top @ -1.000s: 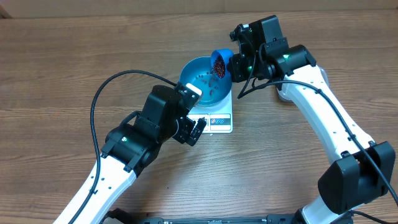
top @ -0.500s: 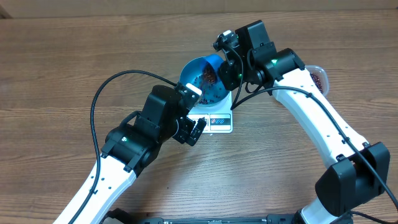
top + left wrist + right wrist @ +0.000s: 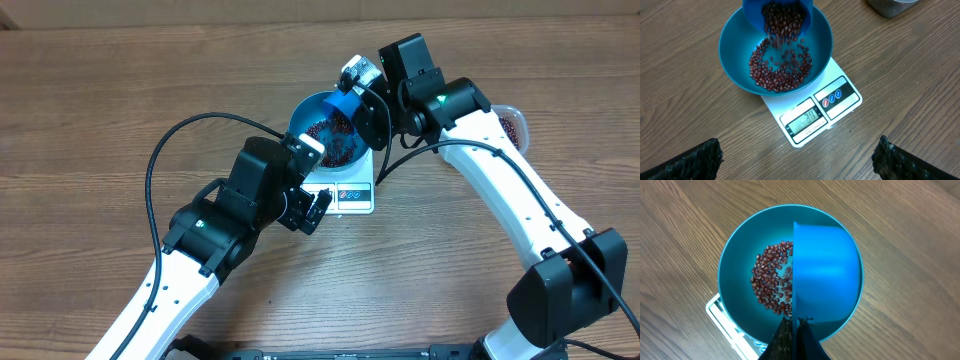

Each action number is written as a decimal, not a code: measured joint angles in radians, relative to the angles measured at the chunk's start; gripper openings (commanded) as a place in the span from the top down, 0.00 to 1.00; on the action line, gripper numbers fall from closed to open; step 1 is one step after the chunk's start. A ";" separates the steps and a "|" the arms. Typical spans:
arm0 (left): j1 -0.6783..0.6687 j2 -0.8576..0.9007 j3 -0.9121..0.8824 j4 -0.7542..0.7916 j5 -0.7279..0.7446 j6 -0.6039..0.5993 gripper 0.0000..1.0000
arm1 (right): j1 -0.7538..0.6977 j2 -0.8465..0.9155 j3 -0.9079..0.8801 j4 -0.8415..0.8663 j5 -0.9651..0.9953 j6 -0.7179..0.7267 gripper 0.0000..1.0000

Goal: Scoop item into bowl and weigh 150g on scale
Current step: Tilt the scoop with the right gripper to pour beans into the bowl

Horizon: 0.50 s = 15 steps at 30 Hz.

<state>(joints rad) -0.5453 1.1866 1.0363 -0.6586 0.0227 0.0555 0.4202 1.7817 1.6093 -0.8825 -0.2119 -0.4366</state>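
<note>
left gripper [image 3: 314, 210]: hung nearest of all, jaws spread wide with nothing between them; sat just near of the scale's display edge, apart from it; dark fingers [image 3: 690, 162] filled the two near corners of the left wrist view.
scale [image 3: 840, 95]: lay flat and white on the wooden table [image 3: 100, 100], with the display [image 3: 804, 117] and button strip turned toward the near side; showed lit digits, hard to read surely; carried the bowl on its platform.
bowl [image 3: 732, 55]: stood upright on the scale, round, deep and blue; covered most of the platform and left only the near strip bare.
beans [image 3: 780, 70]: lay as a loose maroon patch across the bowl's floor, far from filling it; more fell in a blurred stream from the scoop above.
scoop [image 3: 827, 275]: tipped steeply over the far right part of the bowl, blue back turned up toward the right wrist camera, mouth turned down and in; could not tell whether it touched the rim.
right gripper [image 3: 796, 335]: pressed together on the scoop's handle end, reaching in from the far right, above the bowl.
tub [image 3: 512, 122]: sat on the table well right of the bowl, clear, partly hidden behind the right arm, with dark red beans inside.
</note>
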 measured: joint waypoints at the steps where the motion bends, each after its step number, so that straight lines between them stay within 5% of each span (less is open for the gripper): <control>1: 0.000 0.000 0.000 0.000 0.000 0.000 0.01 | 0.000 0.000 0.000 0.000 0.001 -0.020 0.96; 15: 0.000 0.000 0.000 0.000 0.000 0.000 0.01 | 0.000 0.000 0.000 0.009 0.015 -0.260 0.96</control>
<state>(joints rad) -0.5453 1.1866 1.0363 -0.6586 0.0227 0.0555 0.4202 1.7817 1.6093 -0.8738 -0.1970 -0.6964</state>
